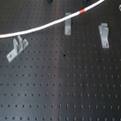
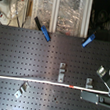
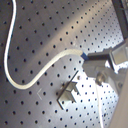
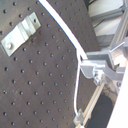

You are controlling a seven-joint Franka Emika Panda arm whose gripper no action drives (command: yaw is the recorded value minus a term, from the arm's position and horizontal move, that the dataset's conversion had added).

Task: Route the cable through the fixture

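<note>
Cable (image 1: 45, 25) lies across the black perforated board (image 1: 65, 91) as a long white arc; in the first exterior view it comes in from the first exterior view's left edge, rises past the middle bracket (image 1: 68, 24) and exits at the top, w/ its red band (image 1: 82, 12) just past that bracket. In the second exterior view the cable (image 2: 32, 81) runs almost straight along the board, red band (image 2: 72, 87) near the bracket (image 2: 89, 84) on the second exterior view's right, and ends at the gripper (image 2: 106, 91) by that edge. Both wrist views show the cable (image 3: 50, 62) leading into the gripper (image 3: 92, 57), so the jaws look closed on the cable end, tho the pics are blurry and the pinch itself isn't clear; I'd call it held, prob. Three brackets total in the first exterior view: left one (image 1: 17, 47), middle, right one (image 1: 103, 35); the cable seems to pass behind or at the middle one's top, can't tell if it's seated in a slot. Judgement: routing is at an early stage, none visibly threaded. To do the step well: keep light tension so the cord doesn't sag, line the cord up above the slot of the nearest bracket before lowering, move slow, watch for the red band snagging at the slot edge, and avoid dragging the free end off the board.
</note>
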